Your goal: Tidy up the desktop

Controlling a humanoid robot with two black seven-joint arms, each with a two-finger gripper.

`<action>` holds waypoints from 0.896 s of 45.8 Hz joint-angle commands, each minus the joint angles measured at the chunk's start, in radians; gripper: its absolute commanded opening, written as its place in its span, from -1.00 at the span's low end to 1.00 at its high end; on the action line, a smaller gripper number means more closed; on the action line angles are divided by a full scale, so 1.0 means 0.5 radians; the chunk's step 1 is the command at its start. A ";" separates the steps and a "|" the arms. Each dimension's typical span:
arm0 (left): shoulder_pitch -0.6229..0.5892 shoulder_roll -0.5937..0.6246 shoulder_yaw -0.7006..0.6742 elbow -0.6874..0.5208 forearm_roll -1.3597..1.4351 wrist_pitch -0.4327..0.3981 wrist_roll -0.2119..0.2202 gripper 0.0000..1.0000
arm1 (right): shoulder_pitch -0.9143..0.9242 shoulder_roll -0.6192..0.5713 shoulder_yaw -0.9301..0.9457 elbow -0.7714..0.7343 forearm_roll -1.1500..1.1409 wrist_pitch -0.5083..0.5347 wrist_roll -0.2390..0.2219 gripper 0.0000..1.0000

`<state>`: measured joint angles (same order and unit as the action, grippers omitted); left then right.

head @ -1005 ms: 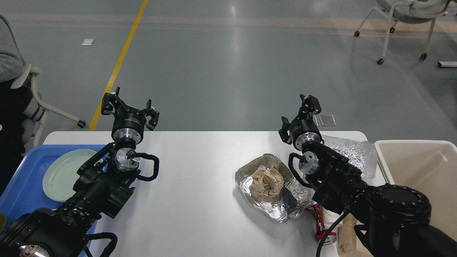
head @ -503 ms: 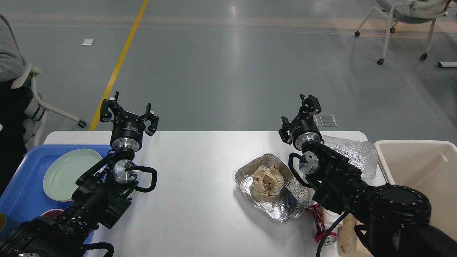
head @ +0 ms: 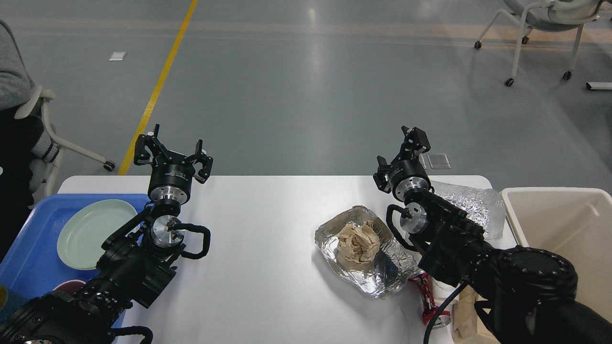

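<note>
The white desktop [head: 267, 229] stretches across the lower part of the head view. On its right half lies a crumpled foil sheet [head: 330, 235] with a wad of brown paper [head: 356, 241] in it. My left gripper [head: 173, 152] hovers over the desktop's far left edge, open and empty. My right gripper [head: 399, 153] hangs over the far right edge, just beyond the foil, with its fingers spread and nothing between them.
A blue tray [head: 28, 248] at the left holds a pale green plate [head: 91, 231] and a dark red dish [head: 67, 285]. A beige bin [head: 564, 229] stands at the right. Clear crinkled plastic [head: 473, 205], a crushed red can [head: 423, 289] and brown paper [head: 466, 315] lie near my right arm.
My left arm has shifted slightly to the left and back, uncovering more of the green plate. The right arm and the foil have not moved.
</note>
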<state>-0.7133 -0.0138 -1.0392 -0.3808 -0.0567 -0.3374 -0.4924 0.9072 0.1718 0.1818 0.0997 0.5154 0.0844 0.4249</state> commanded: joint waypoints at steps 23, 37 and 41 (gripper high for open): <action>0.000 0.000 0.001 -0.002 0.000 0.000 0.000 1.00 | -0.001 0.000 -0.002 0.000 0.000 0.000 0.000 1.00; 0.000 0.000 0.001 -0.002 0.000 0.000 0.000 1.00 | 0.002 0.000 0.001 0.000 0.000 0.000 0.000 1.00; 0.000 0.000 0.001 -0.002 0.000 0.000 0.000 1.00 | -0.001 0.000 0.001 0.000 0.000 0.000 0.003 1.00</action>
<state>-0.7133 -0.0138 -1.0385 -0.3820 -0.0568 -0.3375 -0.4924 0.9071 0.1718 0.1822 0.0997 0.5154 0.0844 0.4249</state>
